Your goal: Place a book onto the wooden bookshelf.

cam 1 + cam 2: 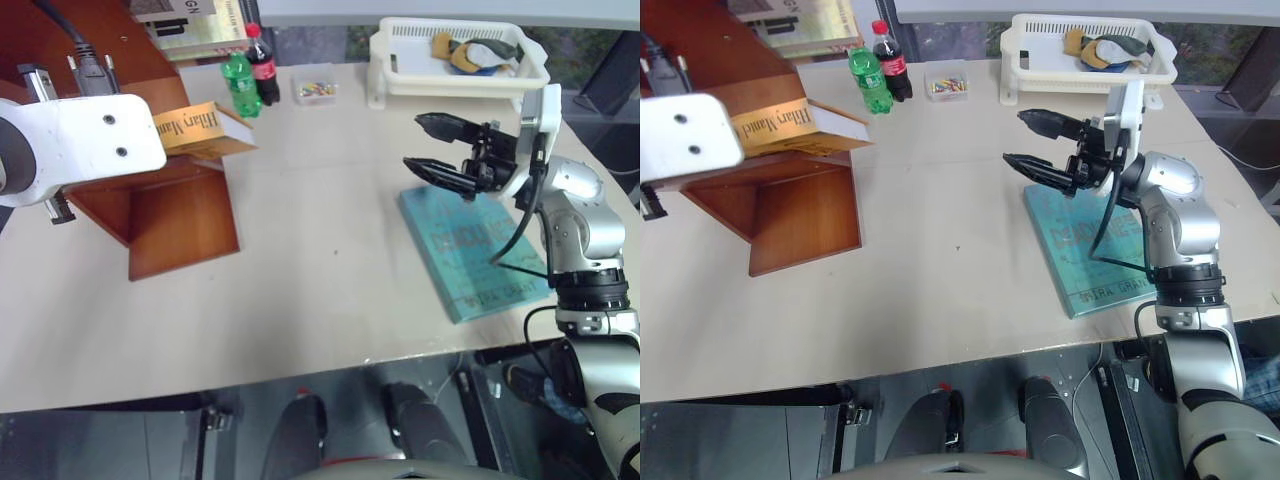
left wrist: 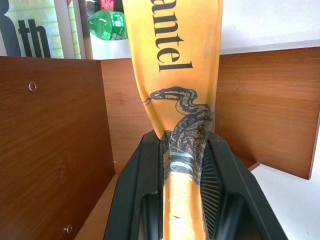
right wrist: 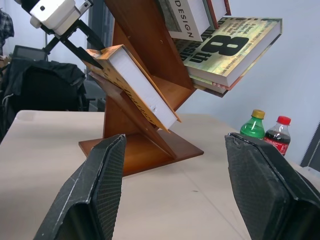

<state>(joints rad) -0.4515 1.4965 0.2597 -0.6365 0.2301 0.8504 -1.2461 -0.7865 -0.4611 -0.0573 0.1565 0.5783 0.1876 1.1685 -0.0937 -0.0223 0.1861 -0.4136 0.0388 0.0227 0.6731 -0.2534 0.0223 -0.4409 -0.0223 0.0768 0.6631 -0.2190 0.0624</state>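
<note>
Left wrist view: the left claw [image 2: 186, 165] clamps the book [image 2: 175, 60] against the wooden bookshelf [image 2: 55, 145]; the right claw [image 1: 1040, 140] gapes empty.

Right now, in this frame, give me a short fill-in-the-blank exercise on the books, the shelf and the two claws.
1. The left claw is shut on the ____ hardcover book.
2. The right claw hangs open above the flat ____ book.
3. The held book rests against a slanted panel of the reddish-brown wooden ____.
4. Beside the green plastic bottle stands a dark cola bottle with a ____ cap.

Missing words: orange-yellow; teal-blue; bookshelf; red
</note>
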